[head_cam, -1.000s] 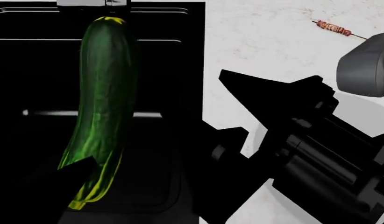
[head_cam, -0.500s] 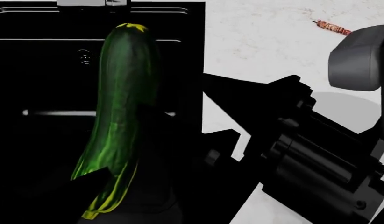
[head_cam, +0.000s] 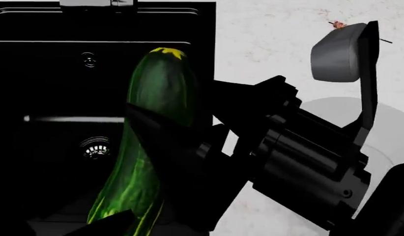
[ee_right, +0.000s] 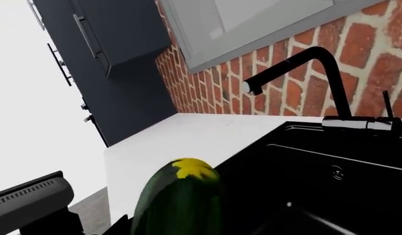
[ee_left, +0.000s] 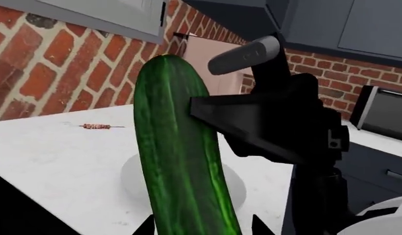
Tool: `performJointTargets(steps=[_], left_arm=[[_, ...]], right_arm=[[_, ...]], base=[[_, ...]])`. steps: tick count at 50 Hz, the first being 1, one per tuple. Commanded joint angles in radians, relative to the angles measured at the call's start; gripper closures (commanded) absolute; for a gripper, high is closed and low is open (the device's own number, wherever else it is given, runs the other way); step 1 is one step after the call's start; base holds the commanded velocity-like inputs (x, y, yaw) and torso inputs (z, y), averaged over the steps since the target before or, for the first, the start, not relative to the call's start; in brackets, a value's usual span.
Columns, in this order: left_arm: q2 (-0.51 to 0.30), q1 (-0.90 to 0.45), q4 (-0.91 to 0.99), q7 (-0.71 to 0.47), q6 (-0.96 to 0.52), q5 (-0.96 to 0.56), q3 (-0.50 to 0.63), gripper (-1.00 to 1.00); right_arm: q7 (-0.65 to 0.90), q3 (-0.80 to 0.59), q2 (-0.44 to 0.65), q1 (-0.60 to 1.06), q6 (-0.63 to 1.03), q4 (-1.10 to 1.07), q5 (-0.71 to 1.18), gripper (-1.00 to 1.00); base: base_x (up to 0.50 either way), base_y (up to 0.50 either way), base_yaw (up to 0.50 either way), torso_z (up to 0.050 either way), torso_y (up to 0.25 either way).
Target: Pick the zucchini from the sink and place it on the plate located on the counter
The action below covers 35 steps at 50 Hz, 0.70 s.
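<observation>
At the far left of the head view the sink [head_cam: 51, 73] lies black and bare around its round drain [head_cam: 96, 147], so the picking half of the task looks done. Just right of the drain the zucchini [head_cam: 153, 123] stands nearly upright in the air above the basin's right part, streaked end down, clenched near that lower end by the left gripper [head_cam: 120, 221], whose dark fingers show at the bottom edge on either side of it. Next comes the right gripper [head_cam: 209, 147], its dark body pressed close beside the zucchini's middle; whether its jaws are clamped or spread I cannot tell, since it reads as one black mass. Further right, on the counter [head_cam: 268, 39], part of the plate [head_cam: 327, 110] shows grey behind the right arm. What remains, as I judge it, is carrying the zucchini rightward over the sink's edge, lowering it onto the plate and releasing.
</observation>
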Motion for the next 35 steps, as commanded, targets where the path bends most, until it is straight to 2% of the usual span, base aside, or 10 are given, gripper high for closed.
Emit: performJointTargets(steps=[1, 5, 6, 25, 26, 35], left_arm=[[-0.003, -0.011, 0.029, -0.043, 0.015, -0.108, 0.031, 1.0], [-0.008, -0.01, 0.034, -0.047, 0.021, -0.117, 0.036, 1.0], [-0.009, -0.01, 0.035, -0.045, 0.021, -0.114, 0.037, 1.0], [-0.013, -0.01, 0.016, -0.017, 0.037, -0.072, 0.054, 1.0], [-0.013, -0.009, 0.015, -0.016, 0.039, -0.064, 0.052, -1.0], [-0.034, 0.021, 0.005, 0.007, 0.06, -0.023, 0.015, -1.0]], right_arm=[[-0.054, -0.033, -0.018, -0.001, -0.003, 0.022, -0.054, -1.0], [-0.078, -0.038, -0.018, -0.003, -0.005, 0.028, -0.069, -1.0], [-0.076, -0.035, -0.018, -0.004, -0.009, 0.033, -0.061, 1.0], [-0.047, -0.033, 0.009, -0.005, -0.031, 0.009, -0.006, 1.0], [-0.045, -0.031, 0.011, -0.004, -0.032, -0.001, -0.008, 1.0], [0.056, -0.03, 0.043, 0.023, -0.056, -0.027, 0.046, 1.0]], base=[[0.0, 0.0, 0.0, 0.0, 0.0], [0.0, 0.0, 0.0, 0.0, 0.003], [0.0, 0.0, 0.0, 0.0, 0.0], [0.0, 0.0, 0.0, 0.0, 0.0], [0.0, 0.0, 0.0, 0.0, 0.0], [0.0, 0.0, 0.0, 0.001, 0.0]])
